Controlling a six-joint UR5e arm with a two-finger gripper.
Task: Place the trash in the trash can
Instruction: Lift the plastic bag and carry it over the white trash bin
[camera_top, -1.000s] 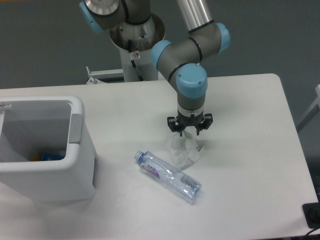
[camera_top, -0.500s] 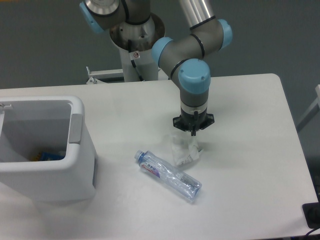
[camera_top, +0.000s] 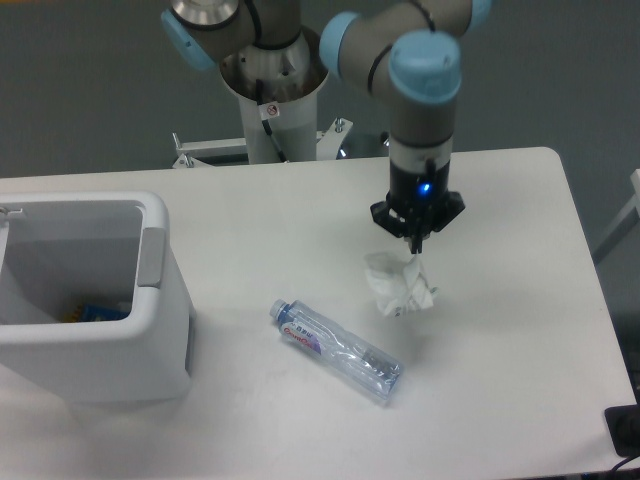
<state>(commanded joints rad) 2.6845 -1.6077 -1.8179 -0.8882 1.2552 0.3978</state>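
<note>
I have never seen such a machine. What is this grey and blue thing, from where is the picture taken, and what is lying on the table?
It is a robot arm with grey tubes and blue joint caps, bolted behind a white table. One fixed camera looks down at the table from the front. At the arm's tip is the end effector, two small fingers, shut on a crumpled white plastic wrapper that hangs from them above the table. A crushed clear water bottle with a blue-red label lies on the table. At the left stands a large white bin with something small inside.
</note>
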